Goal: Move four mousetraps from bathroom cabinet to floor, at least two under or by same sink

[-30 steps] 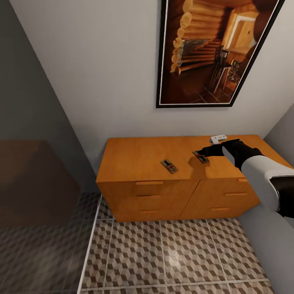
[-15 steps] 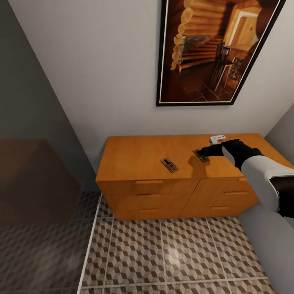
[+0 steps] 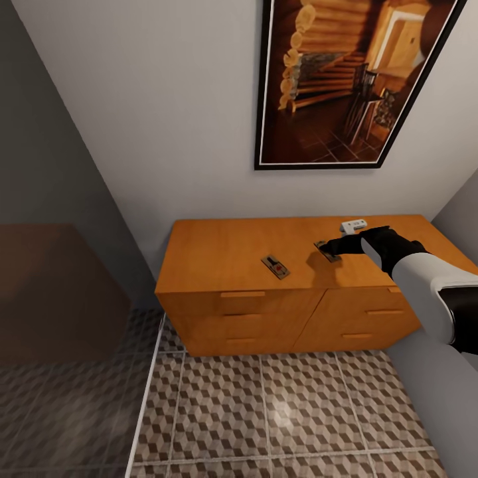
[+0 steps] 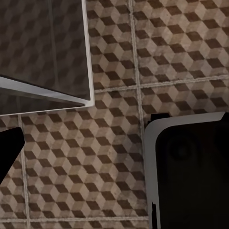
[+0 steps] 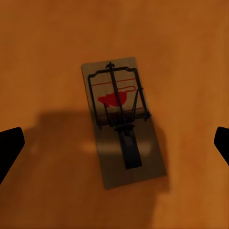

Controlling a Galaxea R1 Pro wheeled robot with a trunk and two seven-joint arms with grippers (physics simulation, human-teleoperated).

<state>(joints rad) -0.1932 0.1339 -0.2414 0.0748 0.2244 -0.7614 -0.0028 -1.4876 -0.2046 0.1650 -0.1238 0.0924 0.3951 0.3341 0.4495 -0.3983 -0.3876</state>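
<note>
nothing has moved but the view; the black right gripper [image 3: 330, 249] hovers, fingers apart, over a tan wooden mousetrap [image 5: 123, 120] on the orange-brown cabinet [image 3: 226, 252].

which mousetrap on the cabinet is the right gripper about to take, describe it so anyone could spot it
Find the orange-brown cabinet under the framed picture. Two mousetraps lie on its top; the target mousetrap is the one nearer the small white object, directly under the right gripper. The other mousetrap lies alone nearer the middle of the front edge.
</note>
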